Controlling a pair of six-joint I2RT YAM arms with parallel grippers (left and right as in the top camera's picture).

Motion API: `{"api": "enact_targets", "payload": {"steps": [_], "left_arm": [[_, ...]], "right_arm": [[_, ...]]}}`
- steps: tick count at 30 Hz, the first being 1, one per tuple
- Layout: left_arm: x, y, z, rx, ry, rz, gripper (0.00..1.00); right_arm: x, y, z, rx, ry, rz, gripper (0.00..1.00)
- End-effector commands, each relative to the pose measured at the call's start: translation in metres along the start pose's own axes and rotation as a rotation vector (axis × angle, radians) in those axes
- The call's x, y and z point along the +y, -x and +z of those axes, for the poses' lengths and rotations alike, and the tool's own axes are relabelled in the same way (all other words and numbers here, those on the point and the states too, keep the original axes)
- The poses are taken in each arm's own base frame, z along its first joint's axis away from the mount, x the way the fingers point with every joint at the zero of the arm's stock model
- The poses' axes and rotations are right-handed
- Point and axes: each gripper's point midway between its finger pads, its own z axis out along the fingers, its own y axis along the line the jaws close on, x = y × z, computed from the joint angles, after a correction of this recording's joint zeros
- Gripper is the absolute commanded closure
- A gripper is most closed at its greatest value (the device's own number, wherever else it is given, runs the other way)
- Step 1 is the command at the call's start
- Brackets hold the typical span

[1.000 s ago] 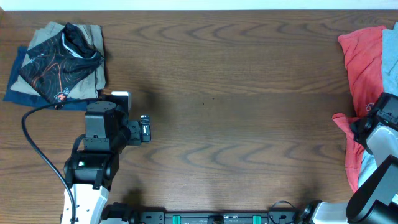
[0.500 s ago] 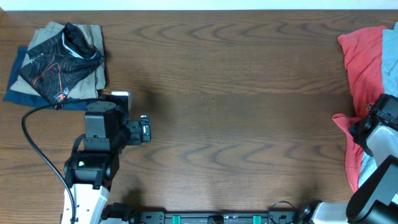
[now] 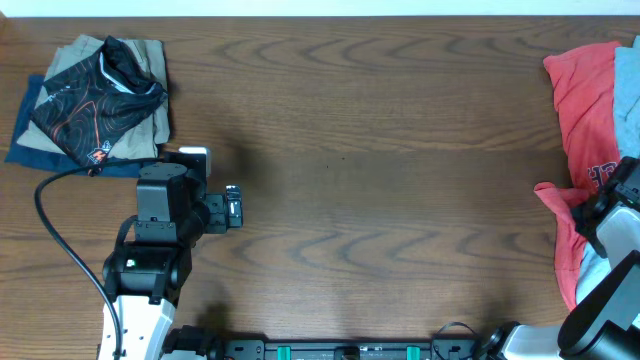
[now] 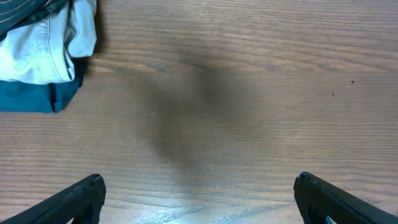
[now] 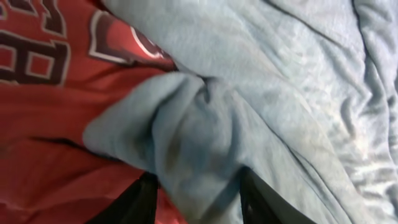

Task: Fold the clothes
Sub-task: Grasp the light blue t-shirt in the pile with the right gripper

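At the table's right edge lies a heap of clothes: a red T-shirt (image 3: 580, 90) with dark, white-outlined lettering and a pale blue-grey T-shirt (image 3: 628, 100) on top of it. My right gripper (image 3: 615, 192) is down on this heap. In the right wrist view its black fingers (image 5: 134, 202) stand part open around a bunched fold of the pale blue T-shirt (image 5: 186, 137), with the red shirt (image 5: 56, 81) underneath at the left. Far from the heap, my left gripper (image 3: 233, 208) hovers over bare wood at the left. It stands wide open (image 4: 199, 186) with nothing between its fingers.
At the back left lies a pile of folded garments: a black one with an orange line pattern (image 3: 95, 95) on khaki (image 3: 150, 60) and navy (image 3: 25, 130) ones. The left arm's cable (image 3: 60, 230) loops beside it. The wooden table (image 3: 380, 200) spans the middle.
My right gripper's jaws have narrowed around the pale blue fold, and the right arm has shifted slightly toward the table's right edge, uncovering lettering on the red shirt. The left arm has not moved.
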Motion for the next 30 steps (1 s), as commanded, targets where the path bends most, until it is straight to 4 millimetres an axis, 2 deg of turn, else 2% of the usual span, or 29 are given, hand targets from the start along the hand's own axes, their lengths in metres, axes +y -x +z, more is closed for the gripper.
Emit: {"api": "enact_targets", "payload": {"steps": [1,8,10,12,15,18,21,26,30], "left_arm": [[-0.001,0.009,-0.004,-0.02,-0.005,-0.019,0.02],[-0.001,0.009,-0.004,-0.02,-0.005,-0.019,0.02],[-0.001,0.01,-0.004,-0.023,-0.006,-0.018,0.02],[-0.001,0.01,-0.004,-0.023,-0.006,-0.018,0.02],[-0.001,0.01,-0.004,-0.024,-0.006,-0.019,0.02],[-0.001,0.012,-0.004,-0.031,-0.006,-0.018,0.02],[-0.001,0.015,-0.004,-0.042,-0.007,-0.018,0.02],[-0.001,0.015,-0.004,-0.045,-0.007,-0.018,0.02],[-0.001,0.015,-0.004,-0.045,-0.007,-0.018,0.02]], "right_arm": [[0.001,-0.002,0.004,0.01,0.019,0.033,0.58],[0.001,0.0,0.004,0.003,0.017,0.035,0.71],[0.0,0.0,0.004,0.003,0.012,0.034,0.81],[-0.001,-0.001,0.004,0.004,0.004,0.032,0.99],[-0.001,-0.001,0.004,0.006,0.008,0.033,0.99],[0.009,0.003,-0.002,0.012,0.064,0.039,0.99],[0.017,0.023,-0.023,-0.025,0.117,0.045,0.99],[0.019,0.076,-0.085,-0.154,0.183,0.06,0.99],[0.018,0.098,-0.12,-0.239,0.235,0.063,0.99]]}}
